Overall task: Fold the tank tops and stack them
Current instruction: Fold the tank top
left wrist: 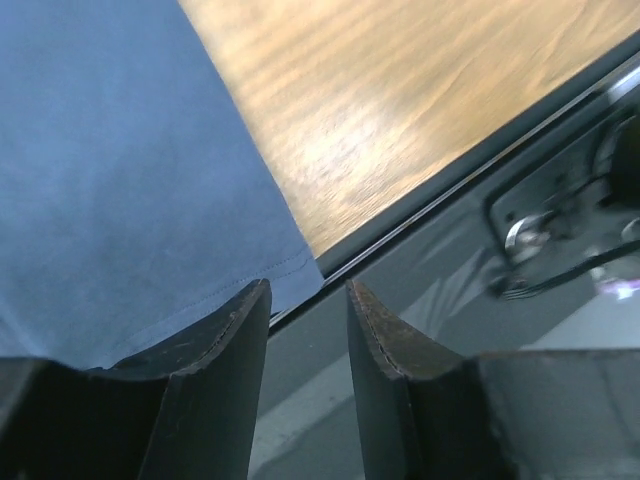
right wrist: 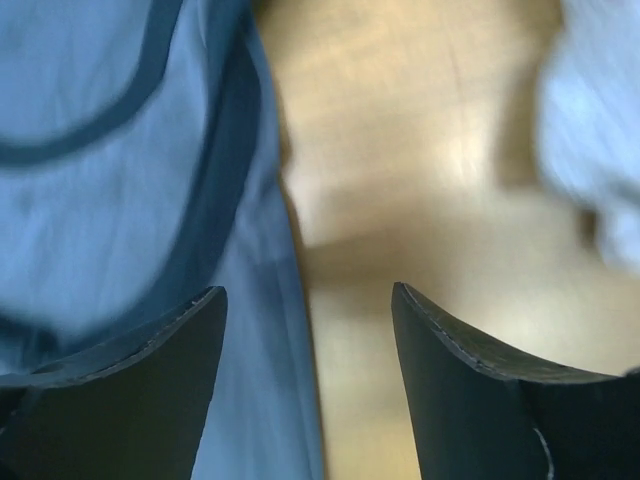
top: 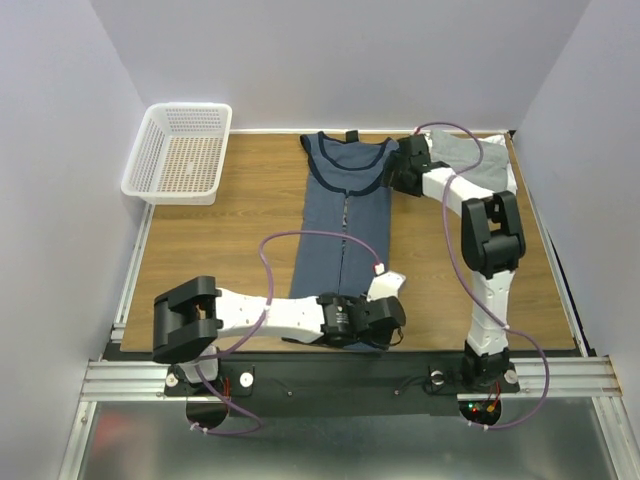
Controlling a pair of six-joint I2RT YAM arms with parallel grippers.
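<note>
My left arm and right arm are white links with black joints, trailing purple cables; the fingers are black wedges.

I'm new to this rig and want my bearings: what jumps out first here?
A navy tank top lies as a long strip down the middle of the table, neckline at the far end. The left gripper is open at its near hem corner; the right gripper, open too, is by its far right shoulder. A white basket stands at the far left corner, a grey top at the far right.
</note>
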